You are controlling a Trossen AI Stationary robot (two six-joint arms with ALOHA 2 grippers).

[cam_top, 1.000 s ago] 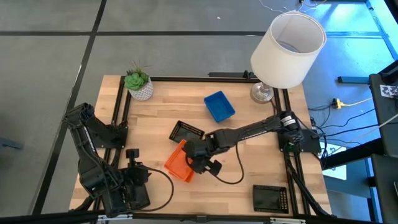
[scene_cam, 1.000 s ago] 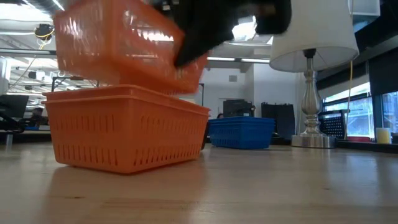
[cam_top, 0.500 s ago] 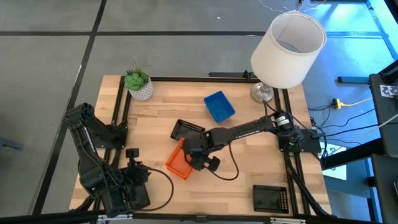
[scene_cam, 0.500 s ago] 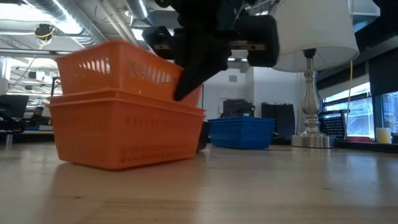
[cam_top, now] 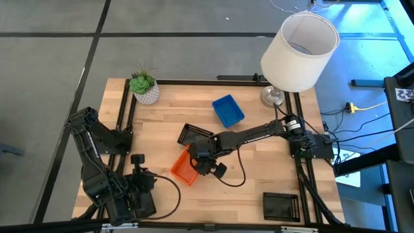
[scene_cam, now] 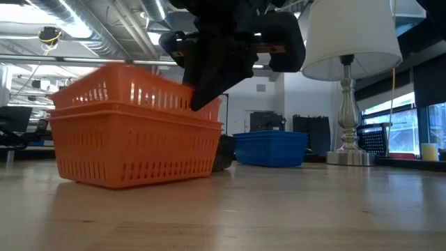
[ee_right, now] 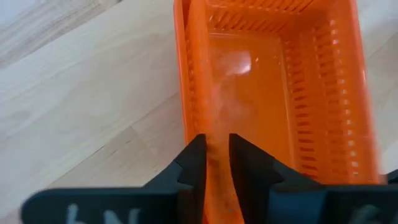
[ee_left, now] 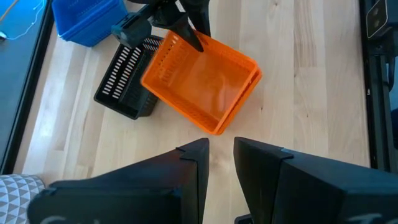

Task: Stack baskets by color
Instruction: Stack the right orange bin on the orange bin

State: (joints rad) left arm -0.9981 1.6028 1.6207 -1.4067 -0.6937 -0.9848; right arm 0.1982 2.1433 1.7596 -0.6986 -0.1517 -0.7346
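Observation:
Two orange baskets (cam_top: 184,169) sit nested at mid-table, the upper one (scene_cam: 132,90) resting inside the lower one (scene_cam: 132,146). My right gripper (ee_right: 217,149) is open and slants down, one finger on each side of the upper basket's long wall. A black basket (cam_top: 194,136) lies just beyond them, and a blue basket (cam_top: 228,110) stands farther back. Another black basket (cam_top: 281,206) sits near the front right. My left gripper (ee_left: 221,146) waits open at the near left, above the table. My right gripper has one finger inside and one outside the upper orange basket's long wall (ee_right: 208,118), coming from above at a slant. A gap shows between the fingers, and I cannot tell whether either one touches the wall. The basket rests in the lower one.
A white plant pot (cam_top: 145,90) stands at the far left corner and a lamp (cam_top: 299,52) at the far right. A black cable (cam_top: 239,178) loops over the table beside the right arm. Bare wood lies near the front middle.
My right gripper has gone down with the upper orange basket. The basket hung tilted above the lower one a second ago. It now sits down inside the lower basket, nearly level.

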